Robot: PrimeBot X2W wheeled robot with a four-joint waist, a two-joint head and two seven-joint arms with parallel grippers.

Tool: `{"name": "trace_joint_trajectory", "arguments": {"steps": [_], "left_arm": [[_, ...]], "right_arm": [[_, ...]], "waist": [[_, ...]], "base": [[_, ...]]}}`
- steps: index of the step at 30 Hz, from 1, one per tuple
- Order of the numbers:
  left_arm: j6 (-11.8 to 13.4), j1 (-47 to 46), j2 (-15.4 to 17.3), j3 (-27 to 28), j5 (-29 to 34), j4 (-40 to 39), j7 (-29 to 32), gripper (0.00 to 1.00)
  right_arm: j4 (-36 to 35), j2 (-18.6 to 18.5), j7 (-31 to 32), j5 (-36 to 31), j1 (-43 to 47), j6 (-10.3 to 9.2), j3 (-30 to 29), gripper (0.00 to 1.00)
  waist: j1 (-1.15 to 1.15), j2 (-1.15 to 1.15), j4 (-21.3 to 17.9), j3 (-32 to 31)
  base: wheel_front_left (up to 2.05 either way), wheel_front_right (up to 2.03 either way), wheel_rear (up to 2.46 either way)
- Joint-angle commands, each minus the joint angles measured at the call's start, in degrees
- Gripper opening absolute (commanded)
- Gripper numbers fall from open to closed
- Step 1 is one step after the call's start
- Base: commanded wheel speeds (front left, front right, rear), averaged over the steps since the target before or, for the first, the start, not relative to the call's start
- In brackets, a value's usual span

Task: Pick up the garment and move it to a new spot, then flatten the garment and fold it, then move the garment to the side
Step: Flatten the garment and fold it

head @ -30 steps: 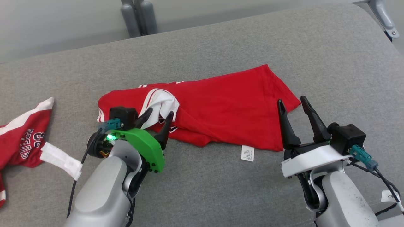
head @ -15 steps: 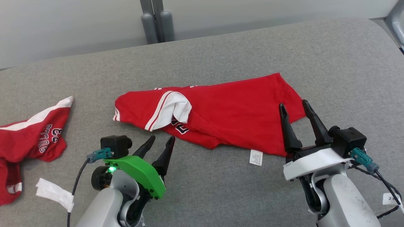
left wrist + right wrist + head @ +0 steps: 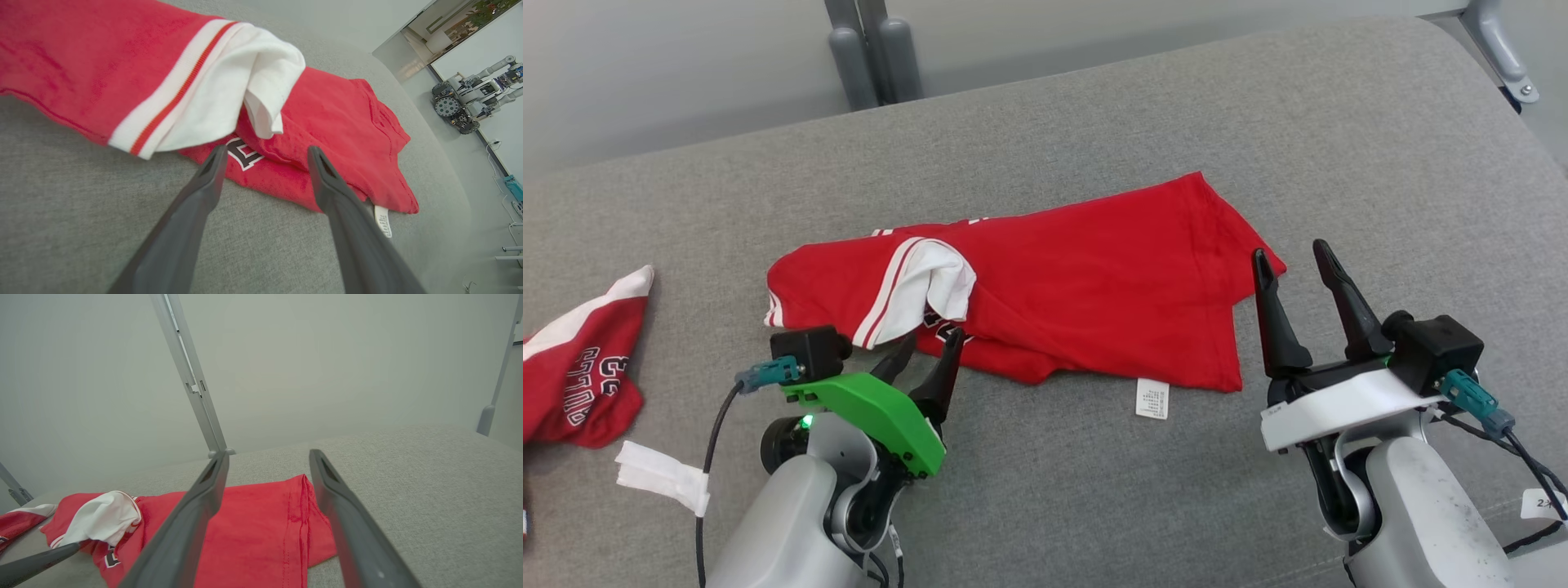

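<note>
Lying across the middle of the grey fabric-covered bench [image 3: 1094,122] is a red garment [image 3: 1054,286], loosely folded, its long side running left to right and its right corner angled toward the far edge. Toward its left end a white-lined flap [image 3: 939,282] with red and white striped trim is turned back. Below the flap, part of a dark letter outlined in white [image 3: 242,153] peeks from under a fold; the word cannot be read. A small white care label [image 3: 1151,398] sticks out from the near hem onto the bench, its print too fine to read.

The left gripper [image 3: 931,343], on a green mount, points at the near hem just below the flap; its jaws are apart and hold nothing, and whether the tips touch the cloth cannot be told. The right gripper [image 3: 1290,253] stands by the garment's right corner, jaws apart and empty.

At the bench's left edge lies a second red garment [image 3: 580,367] with white trim and dark, white-outlined lettering, seen upside down and not clearly legible.
</note>
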Motion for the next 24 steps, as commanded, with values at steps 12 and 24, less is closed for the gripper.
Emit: {"name": "trace_joint_trajectory", "arguments": {"steps": [12, 24], "left_arm": [[-0.6, -4.3, 2.4, 2.3, -0.5, 5.6, -4.4, 0.79], [-1.0, -5.3, 2.9, 3.9, -3.6, 7.9, -4.8, 0.96]], "right_arm": [[0.0, 0.1, -0.2, -0.2, -0.4, 0.03, -0.5, 1.0], [0.0, 0.3, -0.2, -0.4, -0.4, 0.03, 0.1, 1.0]], "waist": [[0.0, 0.0, -2.2, 1.2], [0.0, 0.0, -1.5, 1.1]], "base": [[0.0, 0.0, 0.0], [0.0, 0.0, 0.0]]}}
